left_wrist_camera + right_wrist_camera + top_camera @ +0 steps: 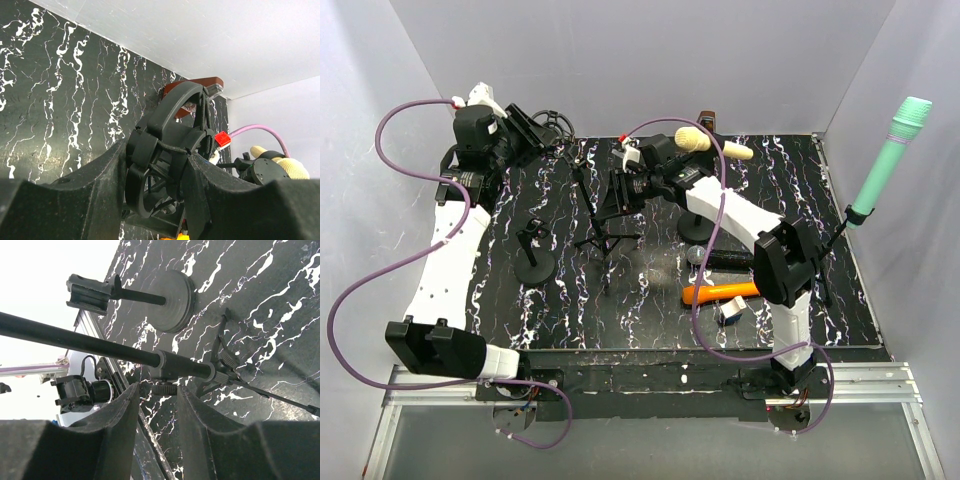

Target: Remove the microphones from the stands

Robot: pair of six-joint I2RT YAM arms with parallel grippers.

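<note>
A green microphone [890, 160] sits tilted in the clip of a thin stand [838, 240] at the far right, away from both grippers. A cream foam-headed microphone [705, 141] shows behind the right arm, and in the left wrist view [290, 167]. My left gripper [157, 175] is shut on a black ring-shaped shock mount [172, 125] at the back left [550, 122]. My right gripper [157, 405] reaches the black tripod stand [605, 215]. Its jaws stand narrowly open on either side of the knob [165, 389] under the stand's pole [100, 345].
A short desk stand with a round base [535, 264] and an empty clip [90, 292] stands left of the tripod. A black microphone [725, 258], an orange one [720, 292] and a small white-and-blue block [730, 310] lie front right. White walls enclose the mat.
</note>
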